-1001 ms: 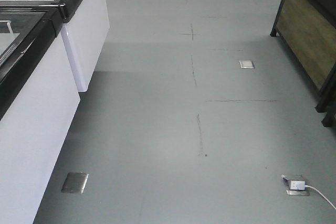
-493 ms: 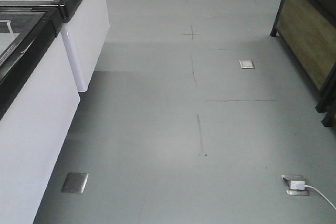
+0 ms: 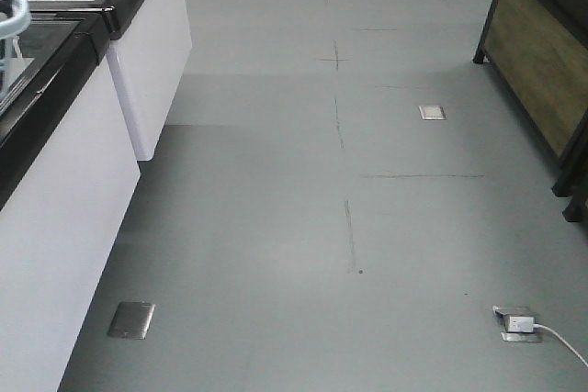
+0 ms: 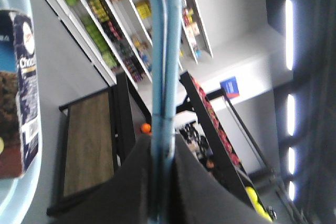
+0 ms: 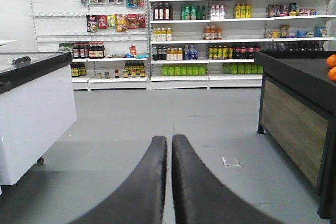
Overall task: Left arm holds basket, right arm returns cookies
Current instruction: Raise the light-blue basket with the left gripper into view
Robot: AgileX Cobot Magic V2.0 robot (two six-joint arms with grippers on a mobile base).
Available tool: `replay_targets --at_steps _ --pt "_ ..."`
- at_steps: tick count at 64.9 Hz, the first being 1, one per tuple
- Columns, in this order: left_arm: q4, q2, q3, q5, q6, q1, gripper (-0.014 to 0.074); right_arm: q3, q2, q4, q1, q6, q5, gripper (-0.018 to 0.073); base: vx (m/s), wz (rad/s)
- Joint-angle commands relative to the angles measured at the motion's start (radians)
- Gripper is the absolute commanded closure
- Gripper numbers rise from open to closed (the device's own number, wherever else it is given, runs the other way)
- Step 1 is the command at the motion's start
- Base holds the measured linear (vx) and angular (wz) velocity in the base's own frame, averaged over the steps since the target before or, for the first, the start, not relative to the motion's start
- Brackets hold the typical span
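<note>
1. While the two hoop handles (image 4: pixel 164 51) of the basket (image 4: pixel 18 198) are pinched together between the black fingers of the left end effector (image 4: pixel 161 148), at the lower centre of the left wrist view, the basket is judged to be hanging from that arm.
2. At the left edge of the same view the cookies (image 4: pixel 18 103) are seen as a dark navy box, its long axis running up and down the frame and its white barcode on the visible side. Light blue plastic curves above and below the box, so it is judged to stand inside the basket. Whether anything else lies in there cannot be told.
3. At the lower centre of the right wrist view the right end effector (image 5: pixel 171 142) is pressed together with nothing between its fingers, and it is aimed along the floor toward the stocked shelves (image 5: pixel 210 24).
4. Neither box nor basket appears in the right wrist view, so the bearing of the cookies from that end effector cannot be read. The left arm is plainly the nearer one, but it is occupied.
5. In the front view only a sliver of the basket (image 3: pixel 11 16) is shown, at the upper left edge above the white freezer cabinet (image 3: pixel 55 162).
6. For the coming move, the right fingers would have to be spread and brought across to the basket, and closed across the box's narrow faces.
</note>
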Motion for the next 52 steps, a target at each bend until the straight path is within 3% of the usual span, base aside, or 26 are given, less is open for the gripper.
replay_targets --at_steps 1,21,37,52 --pt "-0.137 -0.074 -0.03 0.02 0.022 -0.09 0.0602 0.018 -0.013 -0.009 -0.001 -0.005 -0.076 0.057 0.0 0.0" --pt "-0.143 -0.177 0.249 -0.02 0.167 -0.387 0.0602 0.018 -0.013 -0.009 -0.001 -0.005 -0.076 0.057 0.0 0.0" --pt "-0.143 -0.192 0.485 -0.104 0.305 -0.679 0.0602 0.018 -0.013 -0.009 -0.001 -0.005 -0.076 0.057 0.0 0.0" --pt "-0.143 -0.192 0.616 -0.227 0.351 -0.862 0.0602 0.018 -0.013 -0.009 -0.001 -0.005 -0.076 0.057 0.0 0.0"
